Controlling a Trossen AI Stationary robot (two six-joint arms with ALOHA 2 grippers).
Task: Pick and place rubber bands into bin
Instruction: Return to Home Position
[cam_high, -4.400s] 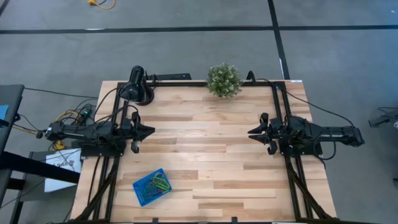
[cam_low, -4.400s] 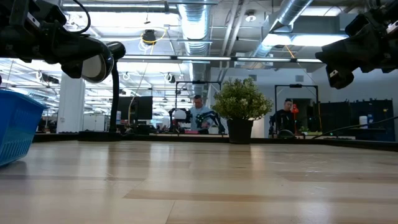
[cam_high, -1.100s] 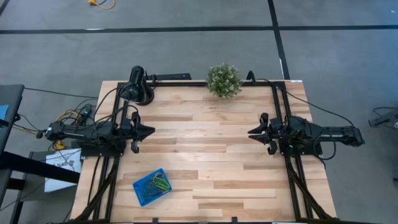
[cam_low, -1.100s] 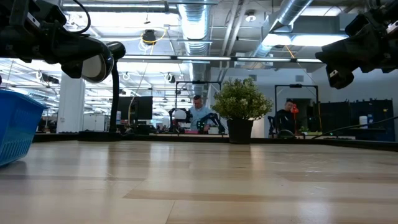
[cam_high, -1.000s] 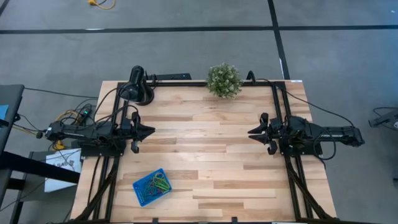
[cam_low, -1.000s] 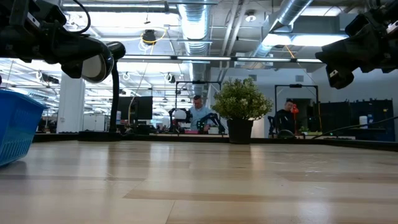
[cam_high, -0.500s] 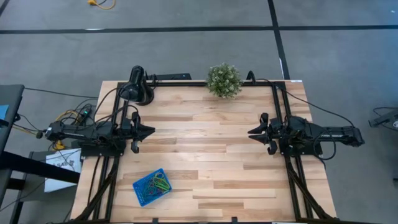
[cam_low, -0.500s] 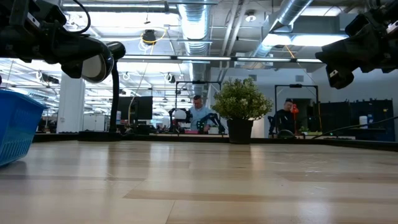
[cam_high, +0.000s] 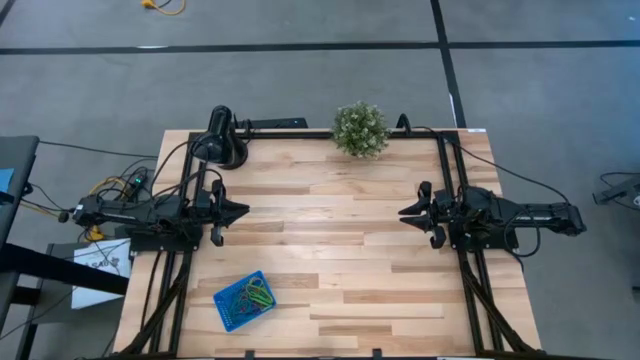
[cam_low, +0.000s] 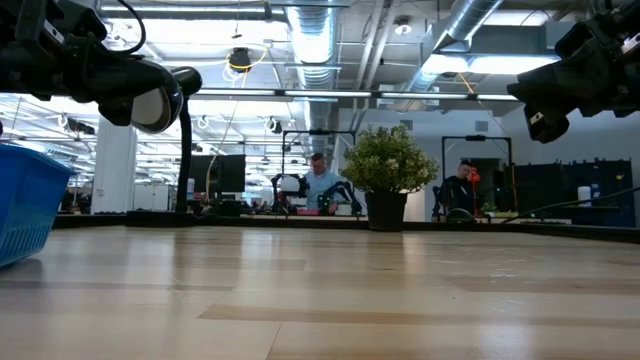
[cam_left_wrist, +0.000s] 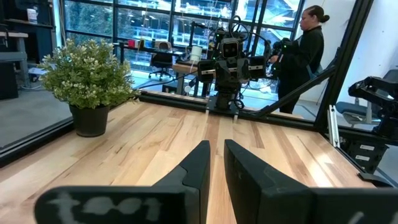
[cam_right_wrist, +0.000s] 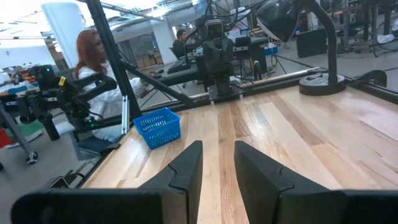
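The blue bin (cam_high: 245, 300) stands near the table's near left corner, and also shows in the low view (cam_low: 25, 200) and the right wrist view (cam_right_wrist: 158, 127). Several rubber bands (cam_high: 252, 295), green, orange and grey-blue, lie in a heap inside it. My left gripper (cam_high: 243, 211) hovers over the table's left side, pointing right, its fingers (cam_left_wrist: 217, 149) shut down to a narrow slit. My right gripper (cam_high: 403, 213) hovers over the right side, pointing left, fingers (cam_right_wrist: 218, 152) partly open. Both are empty and far from the bin.
A black round lamp (cam_high: 220, 135) stands at the far left corner and a small potted plant (cam_high: 360, 128) at the middle of the far edge. Black frame rails and cables run along the table's sides. Bare wood (cam_high: 330, 240) lies between the grippers. People show in the room beyond.
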